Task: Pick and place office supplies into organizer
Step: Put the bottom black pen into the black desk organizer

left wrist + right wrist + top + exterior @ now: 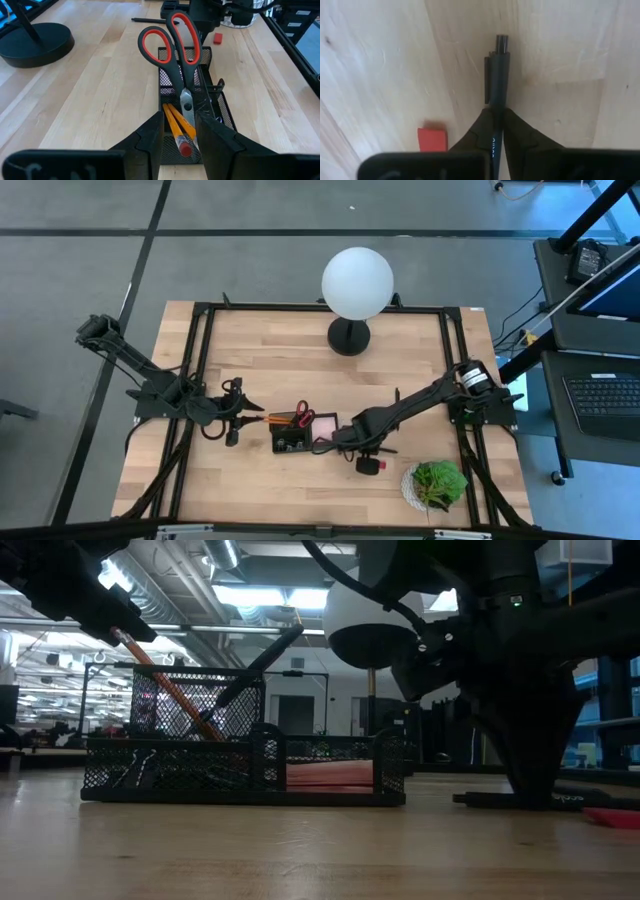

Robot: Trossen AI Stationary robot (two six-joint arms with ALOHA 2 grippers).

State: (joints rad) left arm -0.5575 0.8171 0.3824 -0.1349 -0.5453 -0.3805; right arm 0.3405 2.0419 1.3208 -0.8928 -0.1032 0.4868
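The black mesh organizer (292, 440) sits mid-table. In it stand the red-handled scissors (175, 45) and the pink sticky-note pad (325, 425). My left gripper (179, 117) is just left of the organizer, part open around orange pencils (175, 125) that slant down into it. My right gripper (496, 112) is down at the table right of the organizer, shut on a black pen (497, 75). The small red eraser (368, 465) lies on the wood beside that gripper. My left gripper is part open around the orange pencils near their eraser end (183, 146), coming slanting from the table's left and above. The pencils lean down into the organizer's tall compartment (200, 720). My right gripper pinches the black pen's barrel (496, 102) between both fingers, which lie across it and come from above. The clip end (500, 47) sticks out past the fingertips. The pen lies flat on the table (490, 800).
The white globe lamp (357, 280) with its round black base (348, 335) stands toward the far edge. The green potted plant (437, 483) is at the near right. Black frame rails (200, 360) run along the table's sides.
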